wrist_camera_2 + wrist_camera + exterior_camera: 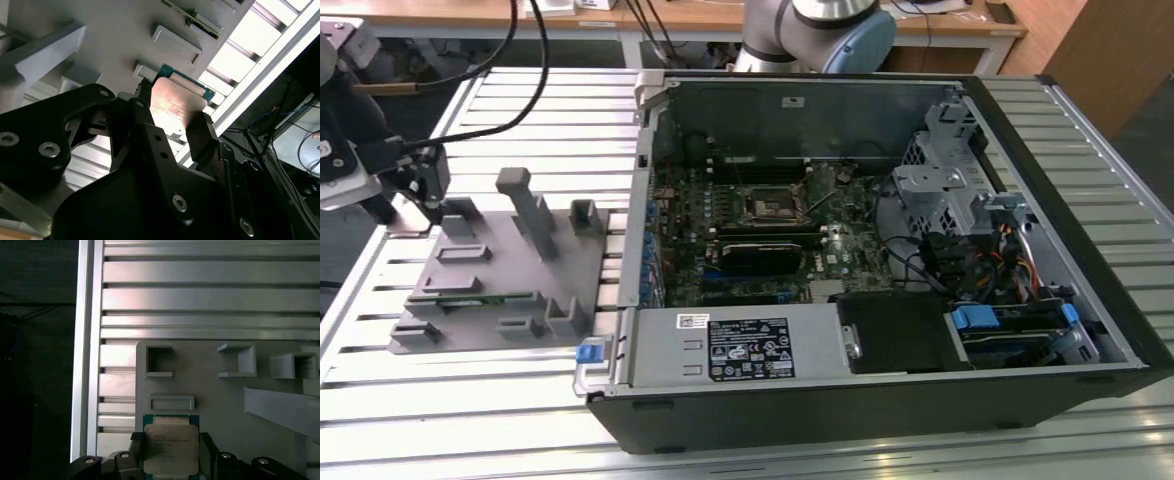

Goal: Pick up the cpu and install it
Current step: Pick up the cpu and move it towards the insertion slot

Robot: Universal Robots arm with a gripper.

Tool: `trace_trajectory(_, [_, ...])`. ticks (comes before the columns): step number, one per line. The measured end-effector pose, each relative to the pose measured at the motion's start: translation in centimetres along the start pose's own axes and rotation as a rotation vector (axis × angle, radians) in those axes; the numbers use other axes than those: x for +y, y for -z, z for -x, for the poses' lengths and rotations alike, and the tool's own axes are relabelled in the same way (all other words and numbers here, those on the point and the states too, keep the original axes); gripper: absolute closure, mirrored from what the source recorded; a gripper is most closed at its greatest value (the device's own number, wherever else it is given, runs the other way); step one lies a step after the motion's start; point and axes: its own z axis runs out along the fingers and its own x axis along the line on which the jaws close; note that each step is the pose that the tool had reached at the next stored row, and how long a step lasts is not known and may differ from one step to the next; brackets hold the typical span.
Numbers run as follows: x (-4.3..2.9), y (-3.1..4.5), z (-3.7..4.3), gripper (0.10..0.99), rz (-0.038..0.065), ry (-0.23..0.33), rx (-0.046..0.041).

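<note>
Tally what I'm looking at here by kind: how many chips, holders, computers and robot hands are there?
Robot hand: 1
Silvery cpu, clamped between the hand's fingers: 1
Grey plastic holder with upright pegs: 1
Open computer case: 1
Total: 4

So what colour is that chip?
The cpu is silvery-white with a green edge; clearest in the first wrist view.

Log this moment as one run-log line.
phase: pick | gripper: fingers shut on cpu edges | cpu: at grey holder corner, lifted | computer case: open, cpu not installed
</note>
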Motion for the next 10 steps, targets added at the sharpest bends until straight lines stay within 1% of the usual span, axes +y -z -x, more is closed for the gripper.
trace_trajectory(10, [0.36, 4.53, -0.15, 0.553, 0.0, 0.0, -0.0001])
